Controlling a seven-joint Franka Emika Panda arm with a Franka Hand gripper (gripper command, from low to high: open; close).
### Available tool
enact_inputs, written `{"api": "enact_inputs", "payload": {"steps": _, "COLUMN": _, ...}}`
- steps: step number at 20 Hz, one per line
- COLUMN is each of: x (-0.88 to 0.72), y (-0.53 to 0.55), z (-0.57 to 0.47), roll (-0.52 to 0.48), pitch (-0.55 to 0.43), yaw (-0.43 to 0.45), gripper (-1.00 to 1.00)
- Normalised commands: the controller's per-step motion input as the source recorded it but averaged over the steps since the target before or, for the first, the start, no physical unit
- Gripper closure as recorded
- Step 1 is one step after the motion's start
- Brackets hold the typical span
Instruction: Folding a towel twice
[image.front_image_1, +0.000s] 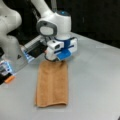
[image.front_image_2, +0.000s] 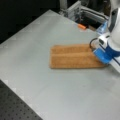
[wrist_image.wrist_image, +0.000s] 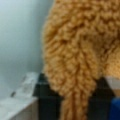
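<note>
One fold done; fingers (wrist_image.wrist_image: 75, 105) pinch towel (image.front_image_1: 52, 83) end.

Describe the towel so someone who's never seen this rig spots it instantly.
On the grey metal table, just below the white-and-blue gripper in a front view, lies the orange-brown terry cloth towel. It is folded into a long narrow strip, and the wrist view shows a bunch of it pinched between the black fingers. It is the only soft, fuzzy thing there.

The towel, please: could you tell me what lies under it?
Under the towel only the grey table shows around it. The gripper pinches its far end; anything beneath stays covered.
</note>
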Motion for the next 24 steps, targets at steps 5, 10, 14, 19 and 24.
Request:
{"api": "enact_inputs", "payload": {"steps": 5, "x": 0.06, "y": -0.05, "z": 0.39, "roll": 0.055, "pitch": 0.254, "yaw": 0.037, "gripper": 1.0}}
{"api": "enact_inputs", "payload": {"steps": 10, "x": 0.22, "y": 0.0, "z": 0.28, "roll": 0.02, "pitch": 0.231, "yaw": 0.015, "gripper": 1.0}}
{"api": "enact_inputs", "payload": {"steps": 14, "x": 0.32, "y": -0.06, "z": 0.27, "roll": -0.026, "pitch": 0.263, "yaw": 0.079, "gripper": 1.0}}
{"api": "enact_inputs", "payload": {"steps": 19, "x": 0.37, "y": -0.15, "z": 0.3, "roll": -0.057, "pitch": 0.265, "yaw": 0.139, "gripper": 1.0}}
{"api": "enact_inputs", "payload": {"steps": 24, "x": 0.35, "y": -0.25, "z": 0.28, "roll": -0.088, "pitch": 0.28, "yaw": 0.3, "gripper": 1.0}}
